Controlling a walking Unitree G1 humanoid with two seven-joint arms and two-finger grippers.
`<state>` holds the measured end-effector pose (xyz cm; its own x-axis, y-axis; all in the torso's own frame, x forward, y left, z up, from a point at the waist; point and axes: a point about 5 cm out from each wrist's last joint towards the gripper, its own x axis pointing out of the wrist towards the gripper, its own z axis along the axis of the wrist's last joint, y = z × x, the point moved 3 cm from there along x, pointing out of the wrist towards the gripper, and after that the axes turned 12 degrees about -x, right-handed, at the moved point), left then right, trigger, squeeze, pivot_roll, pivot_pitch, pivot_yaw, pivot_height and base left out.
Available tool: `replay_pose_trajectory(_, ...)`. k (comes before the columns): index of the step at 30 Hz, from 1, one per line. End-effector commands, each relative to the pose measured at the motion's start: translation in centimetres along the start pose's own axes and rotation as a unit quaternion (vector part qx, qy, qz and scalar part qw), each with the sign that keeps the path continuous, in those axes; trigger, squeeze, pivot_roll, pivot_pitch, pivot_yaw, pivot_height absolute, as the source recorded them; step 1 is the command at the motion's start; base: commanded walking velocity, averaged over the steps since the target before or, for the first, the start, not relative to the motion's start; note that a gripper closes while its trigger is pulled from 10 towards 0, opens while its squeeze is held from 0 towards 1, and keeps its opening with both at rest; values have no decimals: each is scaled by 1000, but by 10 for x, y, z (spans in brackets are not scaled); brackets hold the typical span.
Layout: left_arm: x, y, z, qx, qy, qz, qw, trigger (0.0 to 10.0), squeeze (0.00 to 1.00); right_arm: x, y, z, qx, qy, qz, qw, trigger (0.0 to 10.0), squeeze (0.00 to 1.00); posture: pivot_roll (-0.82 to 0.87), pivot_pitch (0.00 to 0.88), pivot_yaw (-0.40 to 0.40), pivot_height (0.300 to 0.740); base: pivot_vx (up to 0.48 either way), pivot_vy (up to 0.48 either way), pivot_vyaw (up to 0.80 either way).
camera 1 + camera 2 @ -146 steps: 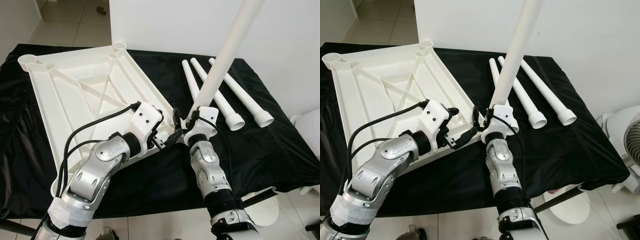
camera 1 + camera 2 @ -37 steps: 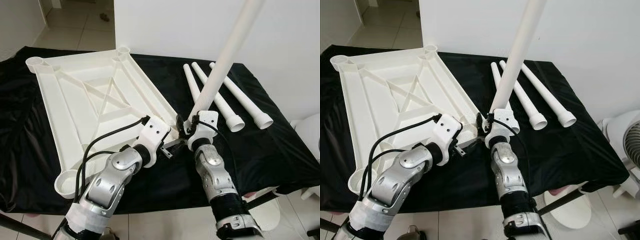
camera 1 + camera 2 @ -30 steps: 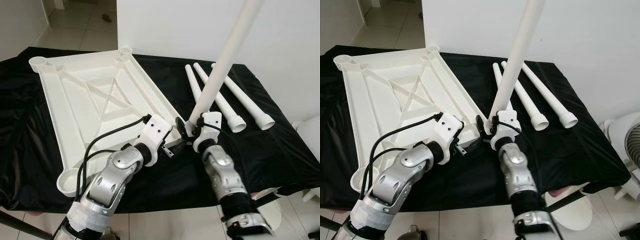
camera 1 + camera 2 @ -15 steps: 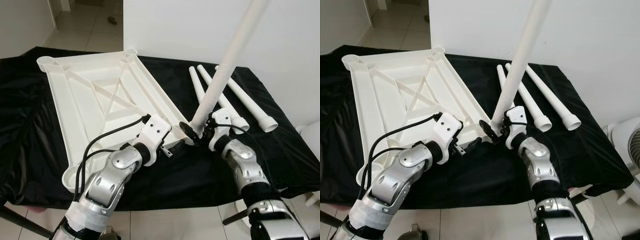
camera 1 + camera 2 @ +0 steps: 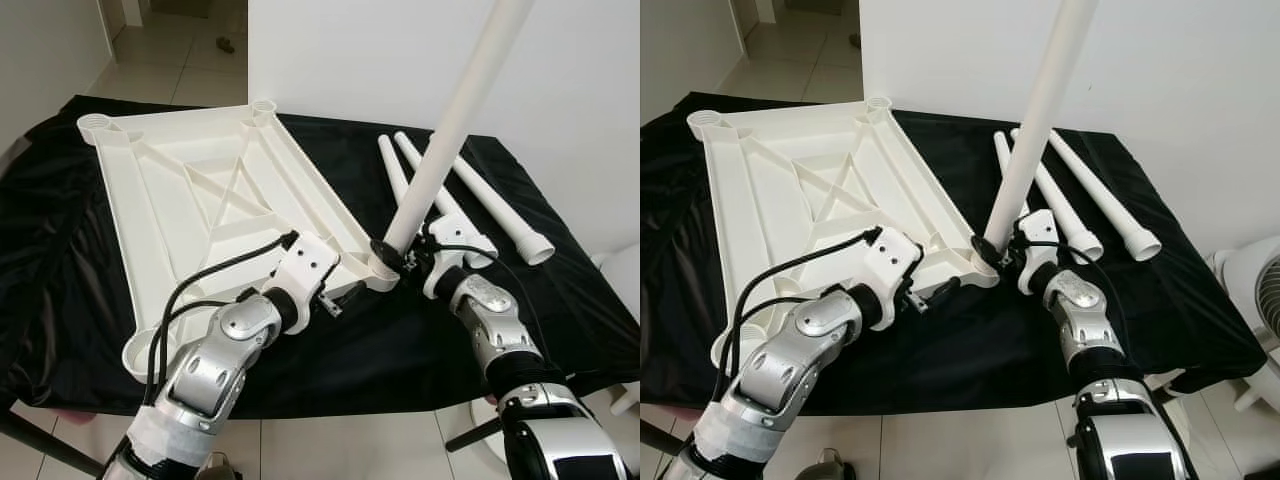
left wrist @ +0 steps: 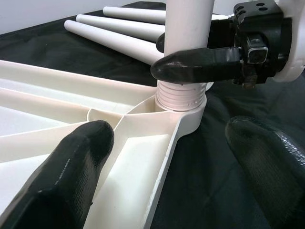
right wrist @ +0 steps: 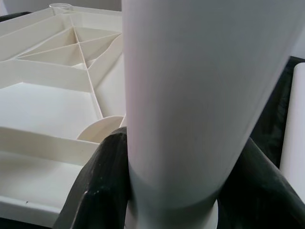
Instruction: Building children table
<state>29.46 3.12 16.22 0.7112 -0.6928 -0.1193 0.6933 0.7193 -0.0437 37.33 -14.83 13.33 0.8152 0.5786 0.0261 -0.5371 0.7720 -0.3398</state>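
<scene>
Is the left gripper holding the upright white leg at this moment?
No: the right gripper is clamped around the leg just above the corner socket, while the left gripper's fingers are spread open near it.

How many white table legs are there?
4. One leg stands in the tabletop's corner socket, held by the right gripper. Three legs lie on the black cloth.

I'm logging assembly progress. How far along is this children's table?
Done: no leg looks fully fitted yet; the tabletop lies upside down on the black cloth.
In hand: the right gripper holds the first leg upright with its threaded end in the near corner socket, threads showing. The left gripper is open at the tabletop's edge.
Left: three legs lie on the cloth.
</scene>
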Motion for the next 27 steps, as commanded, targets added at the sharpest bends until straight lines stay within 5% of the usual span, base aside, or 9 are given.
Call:
replay_pose_trajectory(1, -1, -3, 0, -4, 1, -3, 1000, 10000, 0, -3, 10, -16, -4, 36, 0, 999, 0, 0, 91, 14, -102, 740, 0, 0, 0)
replay_pose_trajectory(8, -2, -3, 0, -8, 0, 1, 1000, 10000, 0, 0, 27, -18, 26, 49, -63, 996, 0, 0, 88, 29, -102, 740, 0, 0, 0)
replay_pose_trajectory(10, -3, -3, 0, -9, 1, 0, 1000, 10000, 0, 4, 32, -22, 43, 82, -128, 987, 0, 0, 88, 35, -99, 740, 0, 0, 0)
replay_pose_trajectory(16, -3, -4, 0, -10, 3, -3, 1000, 10000, 0, 9, 46, -8, 109, 67, -224, 966, 0, 0, 84, 46, -91, 740, 0, 0, 0)
replay_pose_trajectory(25, -3, -5, 0, -12, 4, -4, 1000, 10000, 0, 17, 64, 6, 145, 50, -231, 961, 0, 0, 80, 52, -89, 740, 0, 0, 0)
replay_pose_trajectory(26, -2, -5, 0, -13, 4, -4, 1000, 10000, 0, 18, 66, 12, 145, 39, -211, 966, 10000, 0, 77, 51, -90, 740, 0, 0, 0)
replay_pose_trajectory(27, -2, -5, 0, -13, 4, -4, 1000, 10000, 0, 18, 66, 12, 145, 39, -211, 966, 10000, 0, 77, 51, -90, 740, 0, 0, 0)
